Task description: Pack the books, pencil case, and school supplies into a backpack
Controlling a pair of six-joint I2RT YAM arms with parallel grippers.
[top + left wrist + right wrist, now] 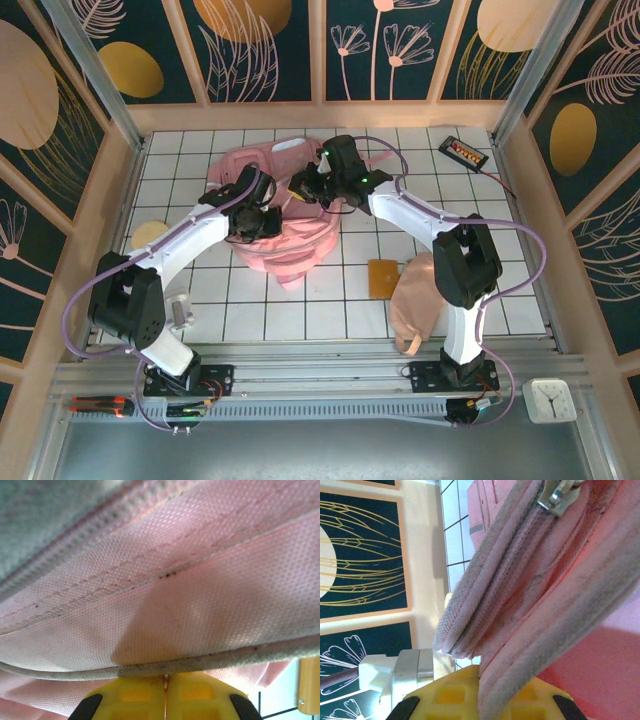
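1. The backpack (290, 250) was seen lying in the middle of the tiled table (480, 230), with both arms reaching over it.
2. The left gripper (252, 222) was closed beside a grey-piped edge of the pink fabric. Its yellow fingers (135, 697) were pressed almost together in the left wrist view.
3. The right gripper (312, 188) was clamped on the zipper-side rim, the cloth being pinched between its fingers (450, 697), with a zipper pull (560, 495) above.
4. The step in hand was judged to be the spreading of the bag's mouth.
5. The pencil case (415, 300) and the orange pad (383, 278) were found side by side to the right, outside the bag.
6. For the next move, one rim would probably have to be held up while the other gripper was sent to fetch an item.
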